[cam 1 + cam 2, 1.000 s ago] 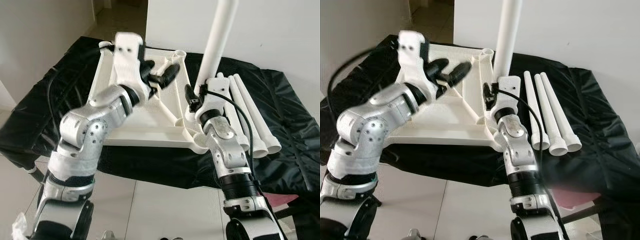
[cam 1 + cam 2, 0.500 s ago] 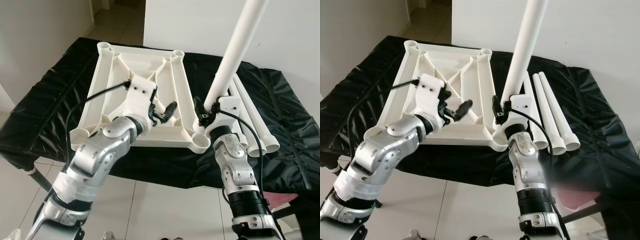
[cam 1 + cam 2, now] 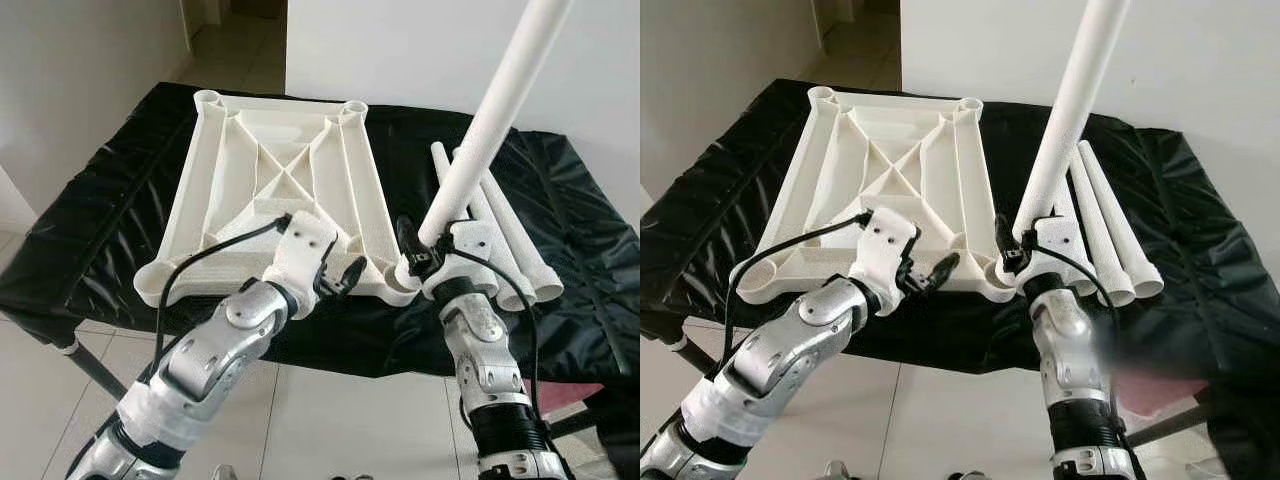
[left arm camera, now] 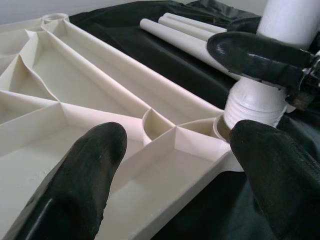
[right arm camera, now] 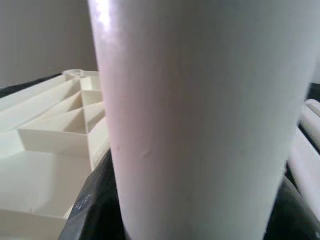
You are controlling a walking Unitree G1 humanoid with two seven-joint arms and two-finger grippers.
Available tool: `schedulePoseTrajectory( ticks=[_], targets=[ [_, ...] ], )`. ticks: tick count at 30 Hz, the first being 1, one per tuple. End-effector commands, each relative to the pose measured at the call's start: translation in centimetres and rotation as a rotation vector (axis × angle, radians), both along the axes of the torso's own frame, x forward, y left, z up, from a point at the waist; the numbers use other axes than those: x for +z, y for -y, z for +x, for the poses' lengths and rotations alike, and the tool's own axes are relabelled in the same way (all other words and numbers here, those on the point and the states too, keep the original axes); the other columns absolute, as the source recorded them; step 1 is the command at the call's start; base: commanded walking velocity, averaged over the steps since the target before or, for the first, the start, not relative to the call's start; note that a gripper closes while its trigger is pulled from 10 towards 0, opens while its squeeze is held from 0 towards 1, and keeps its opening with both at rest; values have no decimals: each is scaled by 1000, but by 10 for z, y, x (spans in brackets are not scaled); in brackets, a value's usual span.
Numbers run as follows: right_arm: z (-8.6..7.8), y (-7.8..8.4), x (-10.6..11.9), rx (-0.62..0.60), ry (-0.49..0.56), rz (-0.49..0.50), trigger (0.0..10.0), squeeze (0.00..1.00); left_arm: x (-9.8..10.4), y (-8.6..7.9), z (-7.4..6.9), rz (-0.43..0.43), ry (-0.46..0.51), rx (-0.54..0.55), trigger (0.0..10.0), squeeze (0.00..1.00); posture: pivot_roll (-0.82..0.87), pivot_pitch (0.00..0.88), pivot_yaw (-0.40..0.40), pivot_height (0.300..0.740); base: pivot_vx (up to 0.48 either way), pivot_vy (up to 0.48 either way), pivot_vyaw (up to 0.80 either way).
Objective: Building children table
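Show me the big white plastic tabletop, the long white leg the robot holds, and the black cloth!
white plastic tabletop (image 3: 268, 165), left eye view, ribbed underside.
long white leg (image 3: 490, 120), left eye view, mid-shaft.
black cloth (image 3: 90, 235), left eye view, left part.

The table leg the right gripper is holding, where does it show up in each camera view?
Left eye view: held table leg, slanting up from centre right.
Right eye view: same leg, right of centre.
Left wrist view: its threaded end at the tabletop's corner socket.
Right wrist view: close up.
Shared landmark: upturned white tabletop.
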State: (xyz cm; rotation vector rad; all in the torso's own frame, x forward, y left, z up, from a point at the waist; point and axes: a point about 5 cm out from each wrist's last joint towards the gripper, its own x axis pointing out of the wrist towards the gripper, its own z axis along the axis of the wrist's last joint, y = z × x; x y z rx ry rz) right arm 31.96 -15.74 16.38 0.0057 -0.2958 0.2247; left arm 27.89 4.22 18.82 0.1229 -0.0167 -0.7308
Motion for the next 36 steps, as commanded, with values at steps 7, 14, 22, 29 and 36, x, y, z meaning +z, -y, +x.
schedulePoseTrajectory(
  ticks=[7,14,22,29,36],
  targets=[
    [-1,-2,-21,65,-58,-20,10000,0,-8,13,-21,37,-44,-280,10000,0,62,81,-22,740,0,0,0],
    [0,-3,-28,105,-68,-65,10000,0,-12,14,-26,54,-58,-310,10000,0,62,81,-22,740,0,0,0],
    [-3,2,-42,156,-97,-130,10000,0,-13,12,-26,57,-67,-303,10000,0,68,80,-22,740,0,0,0],
    [-3,3,-50,188,-139,-96,10000,0,-12,10,-26,67,-69,-303,10000,0,71,86,-12,740,0,0,0],
    [2,6,-51,176,-184,-11,10000,0,-11,10,-27,71,-68,-306,10000,0,72,91,-11,740,0,0,0]
  ],
)
